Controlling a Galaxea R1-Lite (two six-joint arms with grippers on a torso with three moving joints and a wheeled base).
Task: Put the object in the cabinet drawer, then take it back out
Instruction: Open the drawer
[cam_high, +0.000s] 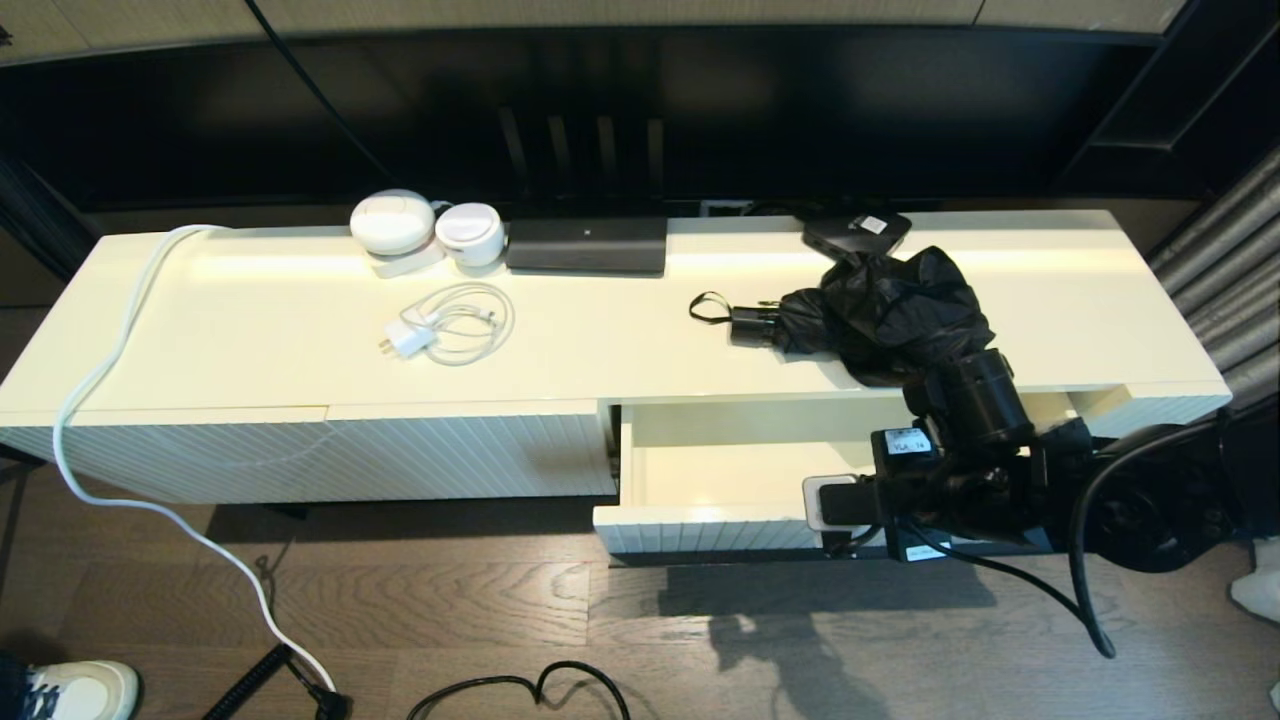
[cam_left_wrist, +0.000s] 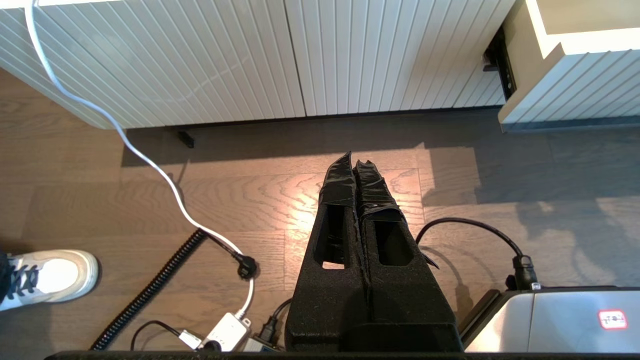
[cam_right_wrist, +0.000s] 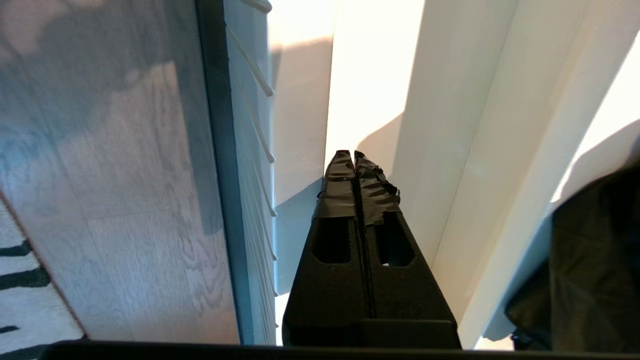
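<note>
Cream lacquer runs the whole length of the low cabinet (cam_high: 250, 340), and its worktop carries everything that matters so far. The cabinet drawer (cam_high: 720, 470) on the right half stands pulled open, its smooth inside bare where I can see it, so the way in looks ready. The umbrella (cam_high: 870, 305) is not in it yet: it lies on the worktop just behind the open drawer, canopy bunched up, handle and wrist loop pointing toward the middle of the cabinet. By my reckoning both halves of the job are left, the putting in and the taking back out.

Over the drawer's right part hangs the right gripper (cam_right_wrist: 354, 160), jaws pressed tight together with nothing between them, tips pointing down into the drawer beside its front wall. The left gripper (cam_left_wrist: 354, 167) is parked low over the wooden floor in front of the fluted panel, jaws likewise clenched and empty.

From the head view the right arm covers the drawer's right end and the near edge of the canopy, and the bar handle on the drawer front cannot be made out. A small black box (cam_high: 857, 232) sits partly behind the umbrella.
</note>
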